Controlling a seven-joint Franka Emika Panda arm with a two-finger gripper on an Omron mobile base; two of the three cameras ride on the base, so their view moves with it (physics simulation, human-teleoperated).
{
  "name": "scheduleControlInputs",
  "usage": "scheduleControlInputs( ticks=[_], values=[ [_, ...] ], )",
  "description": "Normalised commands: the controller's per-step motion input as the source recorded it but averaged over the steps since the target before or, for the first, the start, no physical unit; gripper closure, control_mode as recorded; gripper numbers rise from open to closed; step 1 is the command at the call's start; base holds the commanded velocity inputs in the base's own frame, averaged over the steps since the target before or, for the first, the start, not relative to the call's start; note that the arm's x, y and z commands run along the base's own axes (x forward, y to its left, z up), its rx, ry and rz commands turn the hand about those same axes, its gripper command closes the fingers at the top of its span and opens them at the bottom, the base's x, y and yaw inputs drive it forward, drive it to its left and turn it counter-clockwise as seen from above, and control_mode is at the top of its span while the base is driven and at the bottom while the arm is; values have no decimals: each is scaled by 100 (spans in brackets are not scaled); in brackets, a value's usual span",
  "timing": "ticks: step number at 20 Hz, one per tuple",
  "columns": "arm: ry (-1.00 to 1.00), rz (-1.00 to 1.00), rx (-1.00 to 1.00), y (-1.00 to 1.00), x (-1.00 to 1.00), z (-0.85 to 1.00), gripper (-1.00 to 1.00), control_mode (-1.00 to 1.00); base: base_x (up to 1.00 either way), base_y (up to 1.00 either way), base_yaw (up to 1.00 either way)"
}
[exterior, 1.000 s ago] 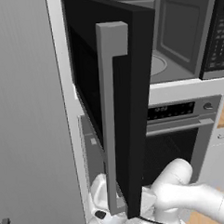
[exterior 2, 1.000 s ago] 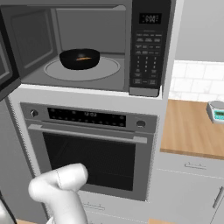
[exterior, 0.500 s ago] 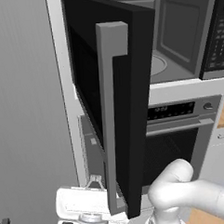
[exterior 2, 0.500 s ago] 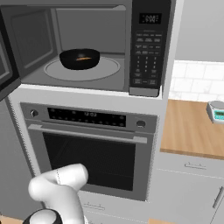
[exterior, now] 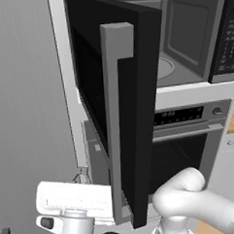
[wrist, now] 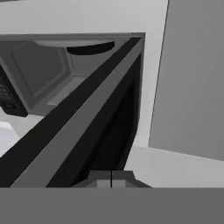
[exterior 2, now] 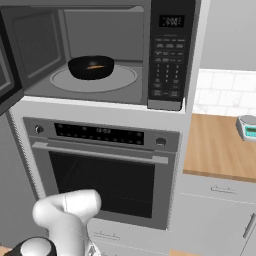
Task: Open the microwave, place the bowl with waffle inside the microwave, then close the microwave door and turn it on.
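Half the microwave (exterior: 193,42) hides behind its open door (exterior: 123,113); jaws pressed together, empty; bowl's (exterior 2: 91,67) contents unclear

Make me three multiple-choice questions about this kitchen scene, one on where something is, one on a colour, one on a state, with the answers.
1. Where is the bowl?
A. on the counter
B. on the microwave turntable
C. inside the oven

2. What colour is the microwave door handle?
A. grey
B. red
C. white

3. How is the microwave door?
A. shut
B. open
C. removed

Answers: 1 B, the right base view shows it on the round plate inside; 2 A, a tall grey bar in the left base view; 3 B, it swings outward, exposing the interior.
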Motion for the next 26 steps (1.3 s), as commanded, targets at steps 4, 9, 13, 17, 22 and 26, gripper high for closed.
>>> scheduleControlInputs(
  ticks=[4, 9, 13, 17, 22, 26],
  values=[
    [2, -5, 10, -18, 2, 87, 100, -100, 0, 0, 0],
    [0, -3, 13, -29, 6, 91, 100, -100, 0, 0, 0],
    [0, -3, 14, -43, 11, 94, 100, -100, 0, 0, 0],
    [5, -1, 12, -50, 22, 98, 100, -100, 0, 0, 0],
    [18, 0, 12, -77, 43, 86, 100, -100, 0, 0, 0],
    [32, 0, 15, -98, 79, 69, 100, -100, 0, 0, 0]
  ],
)
